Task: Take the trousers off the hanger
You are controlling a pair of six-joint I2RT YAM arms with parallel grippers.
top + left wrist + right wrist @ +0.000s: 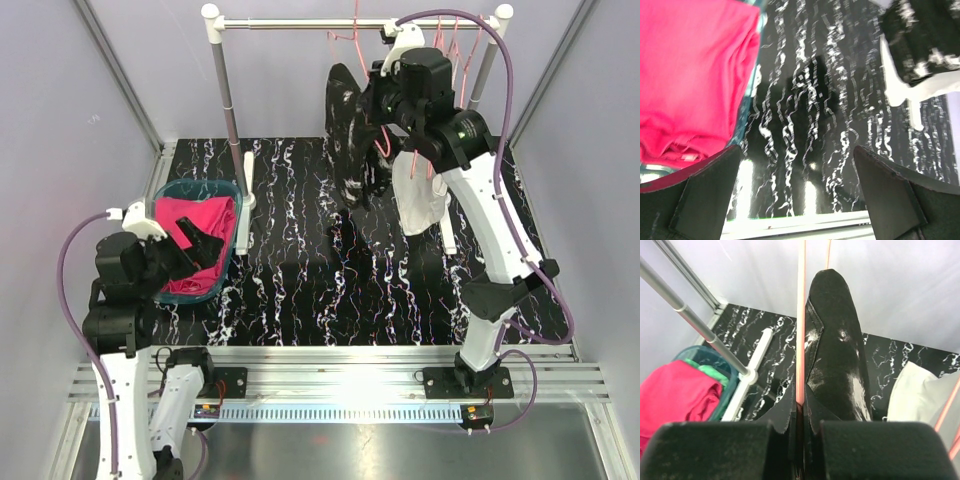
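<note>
Our right claw [800,426] is clamping the black speckled trousers' pink hanger [801,315] while our left claw [797,165] is hanging apart, so we are judging that a downward tug comes next.

text: none legible | labels: none | left arm-base board [208,410]: possibly marked, too small

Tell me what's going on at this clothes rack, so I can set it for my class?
The right gripper is up at the rail, shut on a pink hanger that the black trousers drape over; they are not yet off. A white garment hangs beside them. The pink trousers already lie in the teal basket, over the green trousers. The left gripper hovers open by that basket, holding nothing.
</note>
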